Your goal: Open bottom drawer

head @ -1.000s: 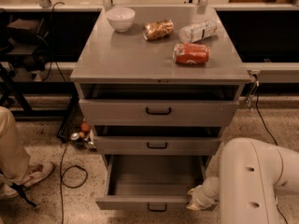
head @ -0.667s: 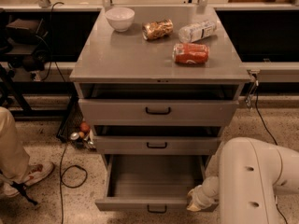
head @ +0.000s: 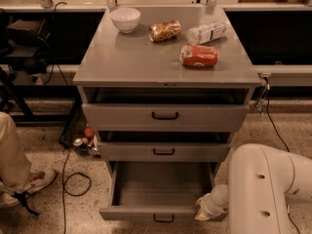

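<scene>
With the bottom drawer [head: 161, 191] standing well out, my tool [head: 202, 212] sits at its front right corner, and since I cannot tell its grip, I'd pull straight and level so the drawer doesn't skew sideways.

Desk [head: 131, 57] is carrying 4 items: white bowl [head: 125, 19] sitting rear left, brown can lying approx. centre, clear bottle [head: 206, 32] lying rear right, red can [head: 199, 56] lying nearer front. Black cable [head: 73, 179] is trailing on floor, left. Gripper [head: 204, 211] is hanging low, front right.
</scene>
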You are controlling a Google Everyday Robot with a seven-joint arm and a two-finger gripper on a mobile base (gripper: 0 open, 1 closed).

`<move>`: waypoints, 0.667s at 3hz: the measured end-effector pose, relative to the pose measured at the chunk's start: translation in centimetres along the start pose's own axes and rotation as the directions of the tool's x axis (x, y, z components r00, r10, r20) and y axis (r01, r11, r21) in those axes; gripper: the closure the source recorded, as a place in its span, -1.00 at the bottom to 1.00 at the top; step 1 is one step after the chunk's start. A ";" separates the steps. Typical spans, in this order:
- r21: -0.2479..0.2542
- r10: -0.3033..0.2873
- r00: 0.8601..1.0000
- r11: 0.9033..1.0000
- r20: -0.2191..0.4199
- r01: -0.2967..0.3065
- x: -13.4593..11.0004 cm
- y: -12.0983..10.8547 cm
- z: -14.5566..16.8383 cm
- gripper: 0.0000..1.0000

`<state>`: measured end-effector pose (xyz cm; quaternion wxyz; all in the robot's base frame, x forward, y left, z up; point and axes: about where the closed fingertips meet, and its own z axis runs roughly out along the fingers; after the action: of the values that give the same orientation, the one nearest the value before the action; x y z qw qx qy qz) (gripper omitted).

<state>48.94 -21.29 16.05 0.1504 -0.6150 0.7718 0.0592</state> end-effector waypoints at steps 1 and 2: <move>-0.003 0.000 1.000 1.000 0.000 0.000 0.0 0.1 0.1 -0.19; -0.005 0.000 1.000 1.000 0.001 0.000 -0.1 0.3 0.2 -0.64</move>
<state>48.72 -21.10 15.84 0.1492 -0.6154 0.7715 0.0615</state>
